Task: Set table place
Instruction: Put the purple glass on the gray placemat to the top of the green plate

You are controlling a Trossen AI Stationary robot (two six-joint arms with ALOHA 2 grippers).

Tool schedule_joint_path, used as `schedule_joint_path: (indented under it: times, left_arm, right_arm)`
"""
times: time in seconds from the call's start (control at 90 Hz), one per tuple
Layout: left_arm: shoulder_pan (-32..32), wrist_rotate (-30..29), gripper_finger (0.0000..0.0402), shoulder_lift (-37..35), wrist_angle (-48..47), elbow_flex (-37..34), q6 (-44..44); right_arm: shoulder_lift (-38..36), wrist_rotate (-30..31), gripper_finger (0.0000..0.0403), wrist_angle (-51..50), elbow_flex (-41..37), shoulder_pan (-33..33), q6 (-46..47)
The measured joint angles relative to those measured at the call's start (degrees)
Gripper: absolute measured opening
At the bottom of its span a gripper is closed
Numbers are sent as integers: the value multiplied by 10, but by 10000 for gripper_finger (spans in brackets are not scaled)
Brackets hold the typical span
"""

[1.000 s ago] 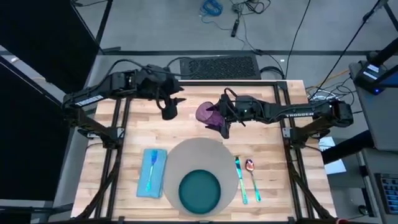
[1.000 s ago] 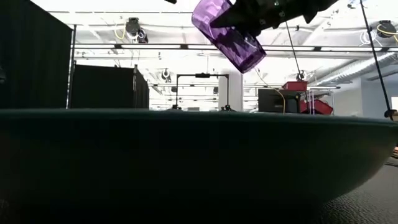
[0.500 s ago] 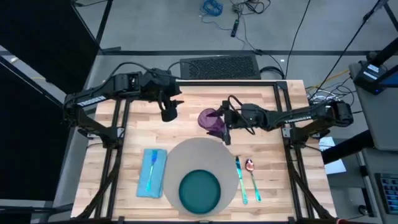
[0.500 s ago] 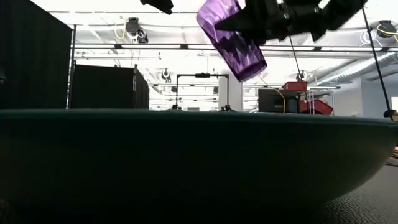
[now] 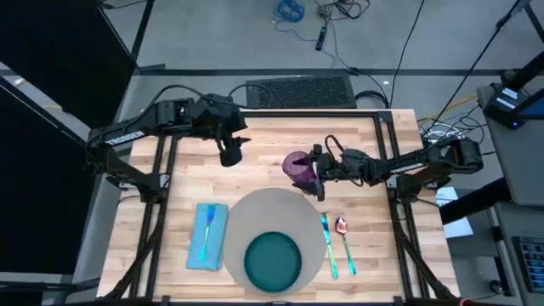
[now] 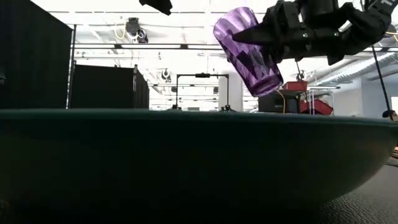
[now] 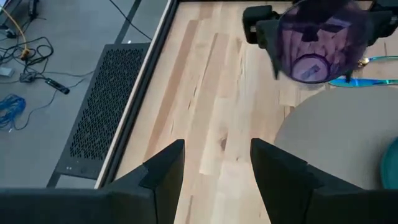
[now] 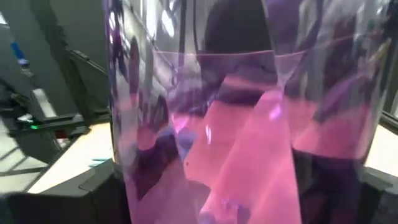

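Plank table [image 5: 263,140] with round mat [image 5: 270,223], blue napkin [image 5: 207,235], cutlery [image 5: 337,245] (two pieces, beside the mat).

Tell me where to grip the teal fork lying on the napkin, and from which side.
Grip the fork across its slim handle, coming straight down from above. It lies flat along the blue napkin, so the jaws should span its narrow width; the left gripper, open above the table, is nearer.

One mat [image 5: 270,211], one bowl [image 5: 273,261], one napkin [image 5: 207,236], one cup [image 5: 297,167], three utensils [image 5: 329,246]
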Motion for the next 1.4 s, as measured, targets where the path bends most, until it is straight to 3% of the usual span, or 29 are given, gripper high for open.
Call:
schedule_joint_path:
  times: [0.333, 0.611, 0.722, 0.978, 1.4]
  left_arm:
    - [0, 0, 168, 0, -1, 0, -4]
    - [-1, 0, 168, 0, -5, 0, -4]
    - [-1, 0, 168, 0, -4, 0, -4]
    - [-2, 5, 168, 0, -3, 0, -4]
    - [-2, 13, 168, 0, -3, 0, -5]
  right_arm:
    - [0, 20, 357, -3, -5, 5, -15]
    - [0, 36, 357, 201, -111, 3, 17]
    - [6, 54, 357, 217, -127, 7, 33]
    - [79, 77, 357, 224, -129, 22, 53]
    - [225, 65, 357, 407, -129, 23, 36]
